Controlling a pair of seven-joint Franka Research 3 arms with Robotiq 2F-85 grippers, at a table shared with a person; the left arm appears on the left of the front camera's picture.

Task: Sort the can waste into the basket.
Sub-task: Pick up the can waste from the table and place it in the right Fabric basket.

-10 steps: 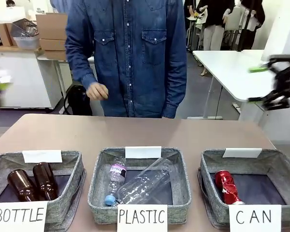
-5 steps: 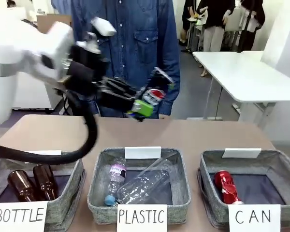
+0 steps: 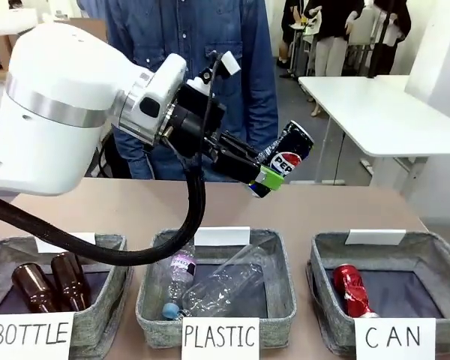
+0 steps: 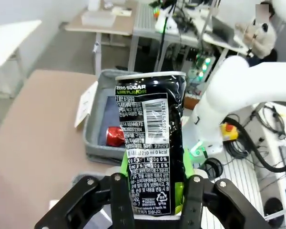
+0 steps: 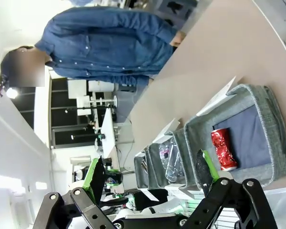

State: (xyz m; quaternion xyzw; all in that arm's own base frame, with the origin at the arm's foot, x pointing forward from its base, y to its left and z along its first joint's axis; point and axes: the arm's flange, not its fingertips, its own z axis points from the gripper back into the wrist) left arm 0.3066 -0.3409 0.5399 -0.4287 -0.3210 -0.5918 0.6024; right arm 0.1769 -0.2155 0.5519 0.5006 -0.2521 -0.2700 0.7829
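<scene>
Front view, left gripper [image 3: 264, 180]: the jaws are clamping a black and silver can [image 3: 286, 152] with coloured print, holding it tilted in the air above the worktop [image 3: 337, 210], over the gap between the middle and right-hand baskets.
Front view, left arm [image 3: 67, 112]: a bulky glossy white shell with a metal ring is reaching in from the left, a black cable looping under it.
Front view, CAN basket [image 3: 326, 255]: a grey woven-fabric rectangle with a white sign is sitting at the right; a shiny, crumpled red can [image 3: 350, 289] is lying inside on the dark lining.
Front view, PLASTIC basket [image 3: 151, 289]: it is holding clear, crinkled plastic bottles [image 3: 217, 289].
Front view, BOTTLE basket [image 3: 109, 289]: it is holding two smooth brown glass bottles [image 3: 52, 283].
Front view, person [image 3: 202, 67]: a blue denim shirt is standing at the far side.
Left wrist view, left gripper [image 4: 155, 191]: green pads are pressing both sides of the cylindrical black and silver can [image 4: 150, 143], barcode and small print facing the camera.
Left wrist view, CAN basket [image 4: 97, 119]: it is lying beyond the held can, the red can [image 4: 115, 136] inside.
Right wrist view, right gripper [image 5: 150, 174]: the jaws are standing wide apart, gripping nothing, high over the worktop [image 5: 219, 57].
Right wrist view, CAN basket [image 5: 271, 114]: the red can [image 5: 222, 149] is resting on its dark lining.
</scene>
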